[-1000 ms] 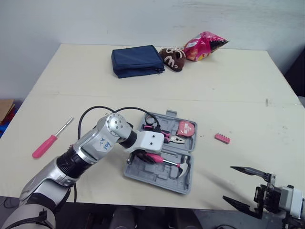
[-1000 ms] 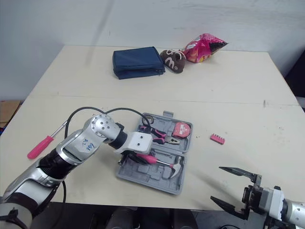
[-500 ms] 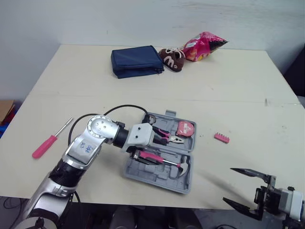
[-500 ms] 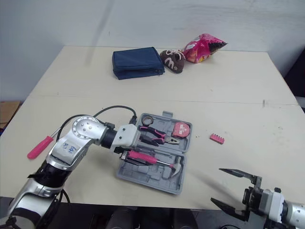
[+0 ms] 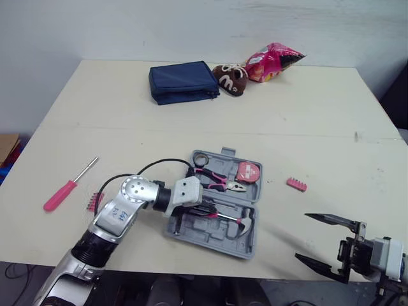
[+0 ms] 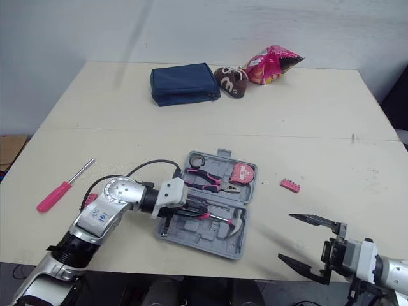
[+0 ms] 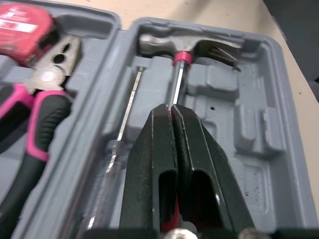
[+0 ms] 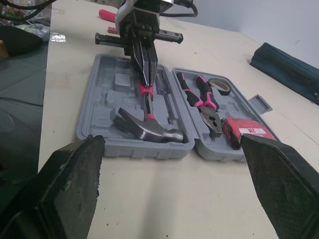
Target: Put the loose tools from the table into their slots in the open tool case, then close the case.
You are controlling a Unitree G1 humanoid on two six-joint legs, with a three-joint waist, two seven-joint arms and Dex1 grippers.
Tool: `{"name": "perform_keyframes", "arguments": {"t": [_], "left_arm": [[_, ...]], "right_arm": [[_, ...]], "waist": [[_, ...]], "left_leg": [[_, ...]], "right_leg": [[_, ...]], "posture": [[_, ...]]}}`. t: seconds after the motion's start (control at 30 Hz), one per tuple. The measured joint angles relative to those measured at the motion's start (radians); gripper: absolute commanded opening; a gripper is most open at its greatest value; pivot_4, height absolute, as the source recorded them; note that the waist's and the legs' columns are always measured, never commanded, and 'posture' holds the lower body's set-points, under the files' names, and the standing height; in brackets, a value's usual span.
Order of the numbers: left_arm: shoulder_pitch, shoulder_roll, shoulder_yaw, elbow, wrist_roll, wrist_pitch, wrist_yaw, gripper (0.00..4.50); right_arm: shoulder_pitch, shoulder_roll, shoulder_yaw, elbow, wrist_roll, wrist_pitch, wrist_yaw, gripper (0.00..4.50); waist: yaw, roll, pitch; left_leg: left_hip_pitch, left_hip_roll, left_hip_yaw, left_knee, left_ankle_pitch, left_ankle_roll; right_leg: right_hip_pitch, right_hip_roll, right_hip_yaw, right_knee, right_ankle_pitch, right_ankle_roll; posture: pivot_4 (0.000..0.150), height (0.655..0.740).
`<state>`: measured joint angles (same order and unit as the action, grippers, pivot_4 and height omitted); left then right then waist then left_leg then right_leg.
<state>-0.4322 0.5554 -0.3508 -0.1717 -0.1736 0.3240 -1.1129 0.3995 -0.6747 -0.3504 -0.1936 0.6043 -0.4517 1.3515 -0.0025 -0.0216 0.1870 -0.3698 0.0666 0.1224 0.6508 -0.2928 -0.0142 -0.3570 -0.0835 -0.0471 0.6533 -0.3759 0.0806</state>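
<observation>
Withdrawn toward 8 o'clock, left gripper (image 7: 173, 108) pinched shut over hammer (image 7: 185, 45) in tool case (image 5: 246, 246), we record; right gripper (image 5: 301, 237) gaping wide at 5 o'clock, screwdriver (image 5: 60, 194) loose at 9 o'clock

no legible txt, label on tape measure (image 8: 245, 134) too blurred

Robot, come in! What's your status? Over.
Left claw shut, tips down on hammer in open case. Right claw open, off table's near edge. Screwdriver and pink bit strip loose.
</observation>
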Motion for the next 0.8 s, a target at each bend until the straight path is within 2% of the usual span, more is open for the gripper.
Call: {"name": "perform_keyframes", "arguments": {"t": [0.33, 0.67, 0.73, 0.8], "left_arm": [[-0.006, 0.007, -0.037, -0.012, 0.04, 0.034, 0.031, 0.05], [-0.059, 0.018, -0.109, -0.013, 0.079, 0.078, 0.039, 0.05], [-0.069, 0.015, -0.131, -0.014, 0.094, 0.09, 0.039, 0.05], [-0.074, 0.015, -0.146, -0.014, 0.105, 0.095, 0.041, 0.05]], "right_arm": [[-0.002, -0.02, -0.001, -0.047, -0.011, 0.049, -0.049, 4.5], [-0.051, -0.031, 0.02, -0.173, -0.035, 0.177, -0.161, 4.5], [-0.059, -0.031, 0.022, -0.19, -0.036, 0.196, -0.173, 4.5], [-0.061, -0.036, 0.022, -0.201, -0.036, 0.211, -0.181, 4.5]], "waist": [[0.001, 0.001, -0.001], [0.001, 0.006, -0.019], [0.005, 0.006, -0.022], [0.005, 0.006, -0.023]], "left_leg": [[0.001, 0.0, 0.0, 0.0, 0.0, 0.0], [0.004, 0.0, 0.0, -0.001, 0.0, 0.001], [0.007, -0.001, -0.001, -0.001, -0.001, 0.002], [0.016, -0.001, -0.001, -0.004, -0.007, 0.008]], "right_leg": [[0.002, 0.0, 0.0, 0.0, 0.0, 0.0], [0.005, 0.0, 0.0, -0.001, 0.0, 0.0], [0.008, -0.001, 0.0, -0.003, 0.0, 0.0], [0.019, -0.002, -0.001, -0.008, 0.0, 0.0]], "posture": [[0.15, 0.74], [0.15, 0.74], [0.15, 0.74], [0.15, 0.74]]}}
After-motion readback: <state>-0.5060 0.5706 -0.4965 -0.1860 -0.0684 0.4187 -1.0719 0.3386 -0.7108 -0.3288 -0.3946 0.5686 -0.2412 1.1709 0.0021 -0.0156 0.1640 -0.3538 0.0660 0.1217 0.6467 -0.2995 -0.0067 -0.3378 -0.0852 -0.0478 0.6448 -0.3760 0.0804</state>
